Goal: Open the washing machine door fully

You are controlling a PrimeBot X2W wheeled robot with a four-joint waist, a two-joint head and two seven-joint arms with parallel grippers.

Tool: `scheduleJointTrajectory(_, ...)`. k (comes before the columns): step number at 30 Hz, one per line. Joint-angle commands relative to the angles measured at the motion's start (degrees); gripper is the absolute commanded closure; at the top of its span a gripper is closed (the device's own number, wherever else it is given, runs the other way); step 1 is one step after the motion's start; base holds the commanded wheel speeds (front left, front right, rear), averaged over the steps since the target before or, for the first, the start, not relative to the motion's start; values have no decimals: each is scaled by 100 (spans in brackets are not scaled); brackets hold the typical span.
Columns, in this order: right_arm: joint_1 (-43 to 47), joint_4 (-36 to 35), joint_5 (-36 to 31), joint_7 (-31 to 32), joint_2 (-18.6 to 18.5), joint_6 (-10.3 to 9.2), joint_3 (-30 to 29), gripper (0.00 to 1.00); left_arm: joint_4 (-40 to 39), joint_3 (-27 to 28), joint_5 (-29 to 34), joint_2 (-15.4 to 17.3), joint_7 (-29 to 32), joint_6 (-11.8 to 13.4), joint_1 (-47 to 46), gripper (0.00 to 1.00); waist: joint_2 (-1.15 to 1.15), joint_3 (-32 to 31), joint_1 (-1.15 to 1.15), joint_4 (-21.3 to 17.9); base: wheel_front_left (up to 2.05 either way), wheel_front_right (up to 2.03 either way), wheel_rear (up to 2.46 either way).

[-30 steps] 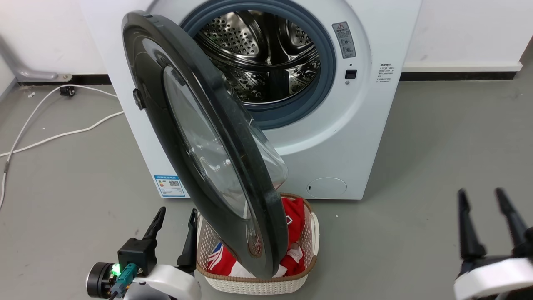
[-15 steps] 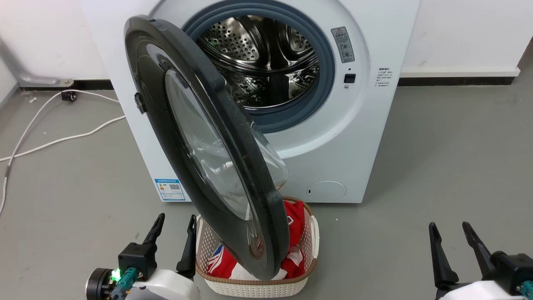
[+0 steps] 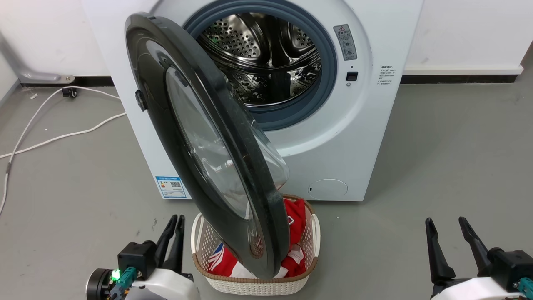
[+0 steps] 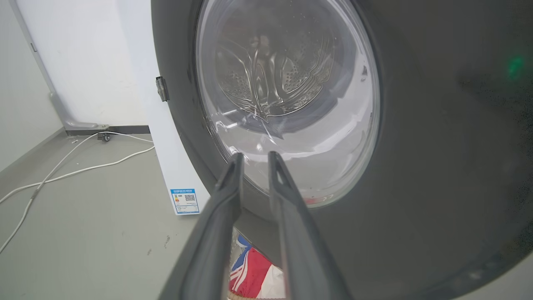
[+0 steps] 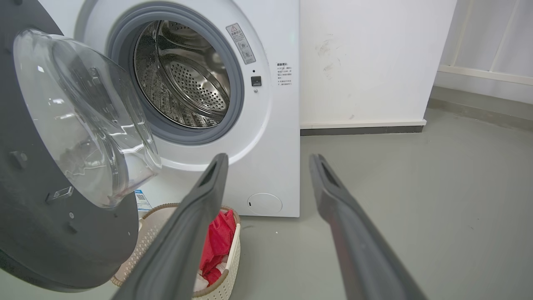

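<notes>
Left tool [image 3: 177,218] hangs low at the robot's left, its two fingers drawn nearly together with only a slim gap and pinching nothing. Right tool [image 3: 445,221] sits well apart at the lower right, fingers spread and empty.

Between them the washing machine door [image 3: 200,141] stands roughly half open. Its hinged edge is at the left side of the washing machine [image 3: 358,137], and its free lower rim hangs out over the laundry basket [image 3: 310,266] of red clothes. The door meets the head view at a slant. Its glossy outer face is turned toward the left tool, and the bulging glass bowl toward the right tool and the steel drum [image 3: 258,54].

Opening it fully looks to mean swinging the free rim farther toward the robot's left. The left tool is much the nearer, just beside that rim and aimed at the outer face, but it stands on the side the door must sweep into. Drawing the rim leftward seems likelier than pushing.
</notes>
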Motion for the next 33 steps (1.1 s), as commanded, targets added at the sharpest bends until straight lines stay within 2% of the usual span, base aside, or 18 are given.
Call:
scheduleJointTrajectory(1,-64,-13,-43,-17,17,-1,3,0,-29,3,-9,29,5,26,-3,100,0,4,0,4,0,0,0)
scheduleJointTrajectory(10,-71,36,-47,18,17,-1,-34,0,-445,111,-56,80,108,159,-252,100,0,1,0,59,0,0,0)
scheduleJointTrajectory(23,-61,42,-79,-2,15,-1,-129,0,-2417,230,120,195,613,476,-1363,100,0,-5,0,200,0,0,0)
scheduleJointTrajectory(28,-72,31,-117,15,16,-1,-145,0,-2999,-142,160,-12,827,387,-1904,100,0,4,0,245,0,0,0)
scheduleJointTrajectory(33,-109,65,-137,25,15,-1,-92,0,-3242,-835,14,-313,1143,142,-2073,100,0,-1,0,207,0,0,0)
